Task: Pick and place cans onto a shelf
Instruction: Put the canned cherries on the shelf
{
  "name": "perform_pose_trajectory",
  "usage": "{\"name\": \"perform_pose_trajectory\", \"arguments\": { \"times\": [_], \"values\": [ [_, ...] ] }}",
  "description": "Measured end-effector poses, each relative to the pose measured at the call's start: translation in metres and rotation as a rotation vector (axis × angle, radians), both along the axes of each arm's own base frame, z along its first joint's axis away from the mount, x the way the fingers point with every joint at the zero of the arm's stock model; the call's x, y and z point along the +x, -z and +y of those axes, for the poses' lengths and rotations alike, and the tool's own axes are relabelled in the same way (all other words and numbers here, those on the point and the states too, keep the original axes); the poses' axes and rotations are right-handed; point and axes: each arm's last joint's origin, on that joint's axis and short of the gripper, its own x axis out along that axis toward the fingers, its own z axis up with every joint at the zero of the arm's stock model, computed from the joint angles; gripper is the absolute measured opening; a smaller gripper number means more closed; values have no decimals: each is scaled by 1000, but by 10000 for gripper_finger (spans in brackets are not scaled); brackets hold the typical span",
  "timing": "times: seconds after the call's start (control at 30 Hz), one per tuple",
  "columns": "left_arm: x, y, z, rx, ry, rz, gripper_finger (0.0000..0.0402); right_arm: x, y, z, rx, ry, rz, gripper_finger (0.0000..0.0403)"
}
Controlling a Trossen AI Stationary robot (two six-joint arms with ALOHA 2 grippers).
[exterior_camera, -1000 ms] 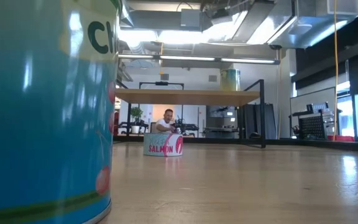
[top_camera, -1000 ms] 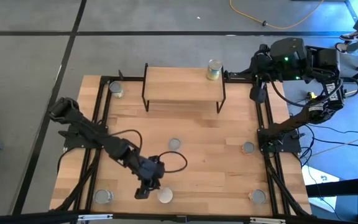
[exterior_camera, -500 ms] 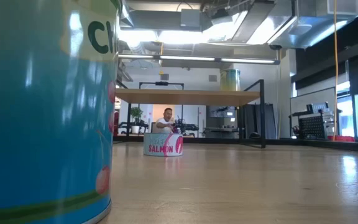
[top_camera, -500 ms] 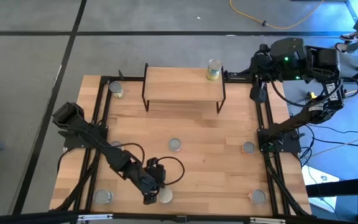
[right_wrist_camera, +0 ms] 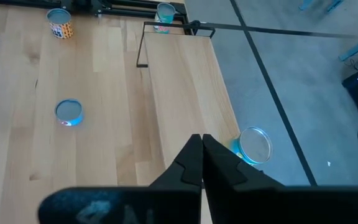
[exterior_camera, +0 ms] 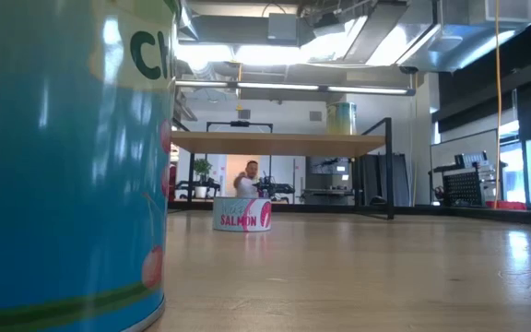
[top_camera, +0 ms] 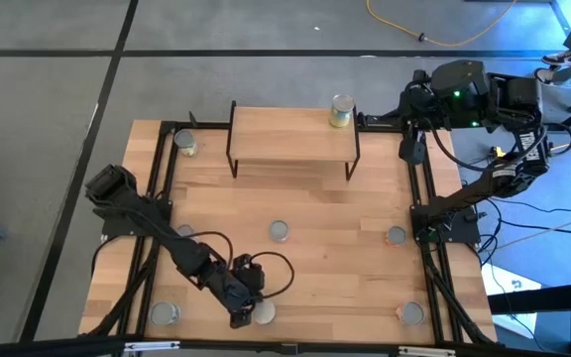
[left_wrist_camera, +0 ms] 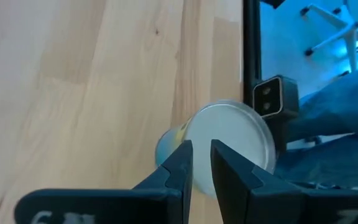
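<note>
Several small cans with silvery tops stand on the wooden table (top_camera: 345, 278). One blue-labelled can (top_camera: 263, 312) is at the near edge and fills the left of the low view (exterior_camera: 63, 157). My left gripper (left_wrist_camera: 201, 158) hangs over that can's silvery top (left_wrist_camera: 235, 140), on its left side, fingers almost together. It shows beside the can in the high view (top_camera: 241, 315). One can (top_camera: 341, 109) stands on the far right corner of the shelf (top_camera: 290, 134). My right gripper (right_wrist_camera: 201, 146) is shut and empty, parked high beyond the shelf's right end. My left gripper points down at the rim of the blue can's top (left_wrist_camera: 191, 134), on its left side. The fingertips hide the spot, so I cannot tell whether they touch it. The can stands upright on the table.
Other cans stand at mid-table (top_camera: 280, 231), right (top_camera: 396, 236), near right (top_camera: 411, 313), near left (top_camera: 166, 314) and far left (top_camera: 184, 144). A small camera box (left_wrist_camera: 272, 99) sits at the near edge beside the blue can. Black rails run along the table's sides.
My left gripper has come down a little and slightly right, over the blue can, and is still moving slowly. The can has not moved.
</note>
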Motion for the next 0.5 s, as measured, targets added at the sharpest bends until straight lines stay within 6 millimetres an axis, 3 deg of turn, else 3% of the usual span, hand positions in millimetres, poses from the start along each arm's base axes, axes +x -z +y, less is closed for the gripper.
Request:
{"name": "perform_pose_trajectory", "arguments": {
  "times": [0.5],
  "values": [
    [3,4,-3,7,15,15,50,0,0,0,0,0,0,6]
  ]
}}
